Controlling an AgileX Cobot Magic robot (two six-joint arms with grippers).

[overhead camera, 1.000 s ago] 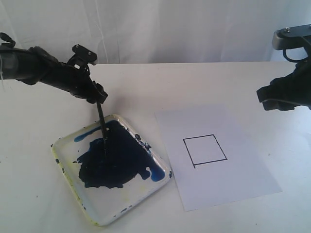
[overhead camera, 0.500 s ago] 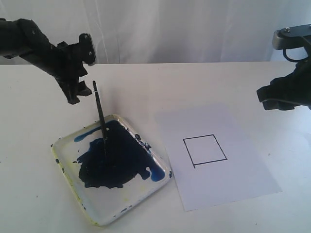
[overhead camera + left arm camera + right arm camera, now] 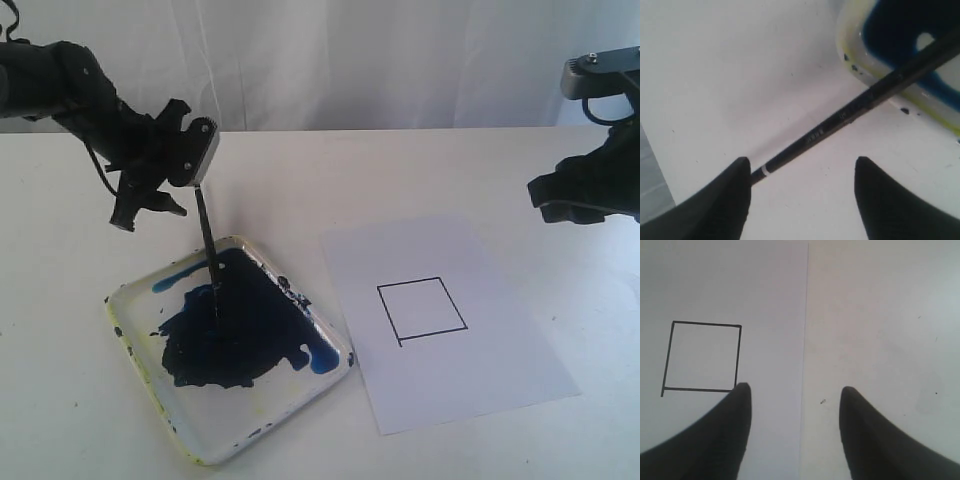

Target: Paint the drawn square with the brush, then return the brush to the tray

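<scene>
Left wrist view: left jaws (image 3: 802,161) stand wide. The brush (image 3: 840,117) runs aslant across the gap, its handle end close against one finger (image 3: 727,200); the other finger is clear of it. Cannot tell whether that one finger touches the handle. No grip on it.

Exterior view: left jaws sit at the top end of the brush, off the 11 o'clock corner of the tray (image 3: 140,320). Brush stands nearly upright, leaning slightly toward 11 o'clock, with its tip down in the blue-black paint pool that fills the middle of the tray. Tray rim is stained yellow and flecked with dark spots. A brighter blue streak shows at the pool's 11 o'clock edge and another at 4 o'clock.

Right wrist view: right jaws (image 3: 795,387) wide, nothing between them, hanging above the bench (image 3: 400,170) at the paper's edge.

Exterior view: paper (image 3: 500,370) lies at 3 o'clock from the tray, just beside it. The drawn square (image 3: 422,308) is near the middle of the sheet, its inside plain white, no paint on it. Right jaws hang at 2 o'clock from the square, well apart from the tray.
</scene>
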